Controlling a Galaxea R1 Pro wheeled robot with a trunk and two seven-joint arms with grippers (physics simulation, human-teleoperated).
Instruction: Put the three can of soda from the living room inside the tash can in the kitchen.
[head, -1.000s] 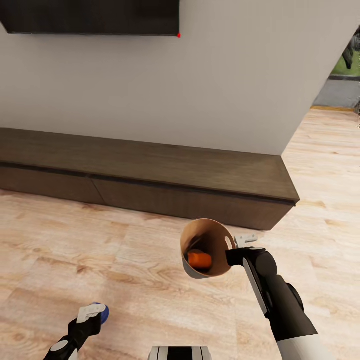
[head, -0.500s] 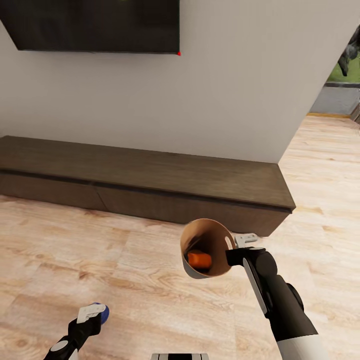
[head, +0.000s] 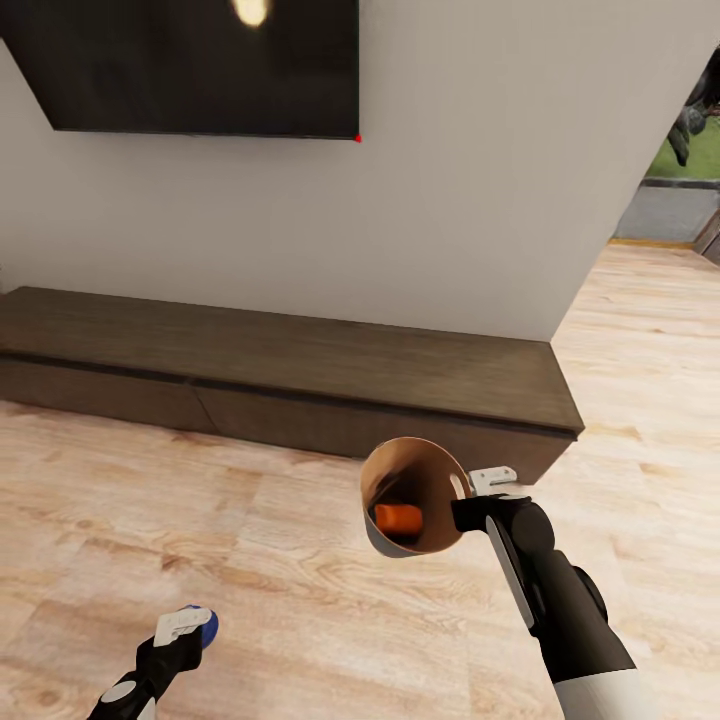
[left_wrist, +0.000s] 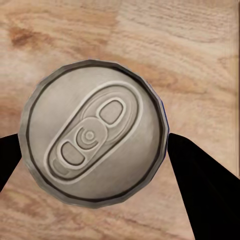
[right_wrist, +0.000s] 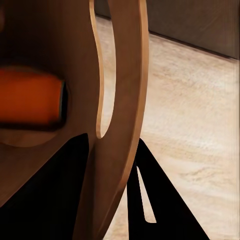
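At seven o'clock our left tool (head: 190, 628) grips one dark blue soda can (head: 203, 625); its silver top (left_wrist: 92, 131) sits between the black fingers (left_wrist: 200, 185). At four o'clock our right tool (head: 478, 497) pinches the rim of the trash can (head: 412, 496), tilted with its mouth toward us, one orange can (head: 398, 518) lying inside. Open plank floor (head: 150, 510) spreads around us. At twelve o'clock one low dark cabinet (head: 300, 385) lines the wall under one TV (head: 190, 65). Floor runs on past the cabinet's end at two o'clock.

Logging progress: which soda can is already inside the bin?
The orange can, lying in the tilted bin gripped by the right gripper. The blue can sits in the left gripper.
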